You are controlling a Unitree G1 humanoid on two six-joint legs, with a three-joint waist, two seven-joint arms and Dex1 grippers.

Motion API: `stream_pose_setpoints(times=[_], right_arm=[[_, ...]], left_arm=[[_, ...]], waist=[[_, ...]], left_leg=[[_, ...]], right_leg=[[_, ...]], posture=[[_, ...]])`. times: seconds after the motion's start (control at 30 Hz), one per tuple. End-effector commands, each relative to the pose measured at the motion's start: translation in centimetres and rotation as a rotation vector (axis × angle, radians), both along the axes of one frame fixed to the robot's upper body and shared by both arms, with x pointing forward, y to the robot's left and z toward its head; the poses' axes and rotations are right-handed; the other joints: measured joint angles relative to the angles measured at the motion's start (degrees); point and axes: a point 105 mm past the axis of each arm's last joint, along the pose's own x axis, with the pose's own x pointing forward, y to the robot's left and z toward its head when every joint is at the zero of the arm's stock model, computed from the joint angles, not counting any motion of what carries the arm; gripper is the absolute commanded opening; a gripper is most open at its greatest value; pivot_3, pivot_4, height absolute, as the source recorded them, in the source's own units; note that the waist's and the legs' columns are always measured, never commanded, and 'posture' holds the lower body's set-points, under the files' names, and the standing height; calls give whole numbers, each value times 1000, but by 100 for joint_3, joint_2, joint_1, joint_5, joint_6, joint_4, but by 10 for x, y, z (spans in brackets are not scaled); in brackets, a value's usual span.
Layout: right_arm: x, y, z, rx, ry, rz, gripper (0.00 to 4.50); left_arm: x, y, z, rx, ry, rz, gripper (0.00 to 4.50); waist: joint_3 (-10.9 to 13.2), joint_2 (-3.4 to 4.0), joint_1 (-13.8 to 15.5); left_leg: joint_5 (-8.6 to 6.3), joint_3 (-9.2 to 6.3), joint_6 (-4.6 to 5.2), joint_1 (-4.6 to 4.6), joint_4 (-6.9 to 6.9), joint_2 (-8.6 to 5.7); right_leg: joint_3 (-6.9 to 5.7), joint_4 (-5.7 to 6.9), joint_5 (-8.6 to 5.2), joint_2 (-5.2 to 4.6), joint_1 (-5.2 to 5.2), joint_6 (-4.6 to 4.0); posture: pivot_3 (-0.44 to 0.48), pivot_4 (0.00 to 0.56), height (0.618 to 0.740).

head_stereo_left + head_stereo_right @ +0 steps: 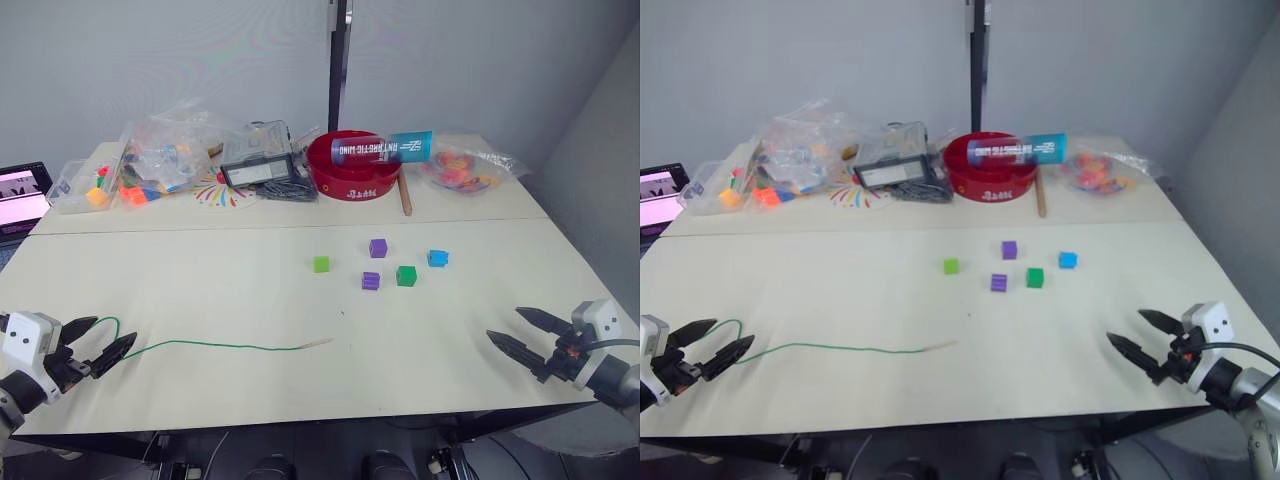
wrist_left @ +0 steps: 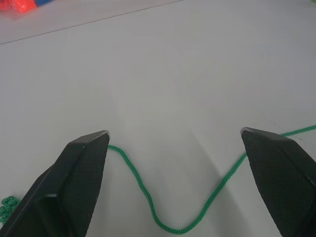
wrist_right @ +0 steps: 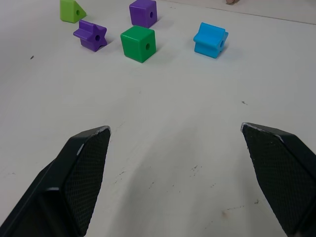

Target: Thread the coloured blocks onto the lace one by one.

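At the far side of the table [image 1: 200,300] from our two grippers we see a red bowl [image 1: 352,165] with a blue and red tube [image 1: 383,149] lying across its rim. Further over on our left gripper's side is a clear box [image 1: 85,185] holding small orange, yellow and green toy pieces, and beside it clear bags [image 1: 165,150] with more bright pieces inside. On our right gripper's side a clear bag [image 1: 465,168] holds red and yellow bits.

Our left gripper [image 1: 100,345] is spread wide and holds nothing; the lace [image 1: 220,346] curves across the gap between its fingers [image 2: 81,182] on the tabletop, lying close to both tips, though we cannot tell whether it touches either. Our right gripper [image 1: 520,335] is also spread wide and empty, low over bare table.

The lace is a thin green cord running from our left gripper out toward our right, ending in a pale stiff tip [image 1: 318,343] about midway between the two grippers. A knotted green end [image 2: 7,207] lies just outside the left finger.

The five blocks sit ahead of the right gripper, well apart from it, each with a hole through it: a light green block [image 3: 71,10], a purple star-shaped block [image 3: 91,35], a purple cube [image 3: 143,12], a dark green cube [image 3: 138,43] and a blue block [image 3: 210,39]. None of them is on the lace.
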Motion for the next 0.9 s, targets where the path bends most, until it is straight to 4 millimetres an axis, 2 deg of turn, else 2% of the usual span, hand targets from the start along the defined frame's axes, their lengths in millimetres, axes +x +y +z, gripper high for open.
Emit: stream_pose_setpoints(times=[0.03,0.17,0.33,0.5,0.63,0.73,0.9], right_arm=[[2,1,9,-11,-49,1,4478],[9,9,9,4,-56,37,4478],[22,20,13,3,-63,83,4478],[33,48,25,3,-86,184,4478],[35,69,31,-6,-67,317,4478],[31,91,36,-21,-50,443,4478],[27,112,40,-49,-43,559,4478]], left_arm=[[3,-4,9,19,-44,-17,4500],[7,-26,12,-19,-57,-100,4500],[13,-79,21,-77,-92,-276,4500],[10,-134,22,-122,-78,-466,4500],[12,-165,19,-104,-44,-619,4500],[19,-192,6,-31,18,-757,4500],[24,-220,-8,65,63,-914,4500]], waist=[[0,0,-1],[0,0,0],[0,0,3],[0,0,-12],[0,0,2],[0,0,35],[0,0,23]], left_leg=[[0,0,0,0,0,0],[0,0,0,0,0,0],[0,0,-1,-1,1,-1],[0,0,-1,-2,1,-2],[1,0,-1,-1,1,-2],[1,0,-1,-3,6,-11],[1,1,0,-4,7,-19]], right_leg=[[0,0,0,0,0,0],[0,0,0,0,1,0],[1,5,0,-5,-1,0],[4,7,0,-4,-3,0],[4,8,0,0,-2,0],[3,7,0,-1,-1,0],[3,7,0,3,-3,0]], posture=[[0,150,740],[0,150,740],[0,150,740],[0,150,740],[0,150,740],[0,150,740],[0,150,740]])
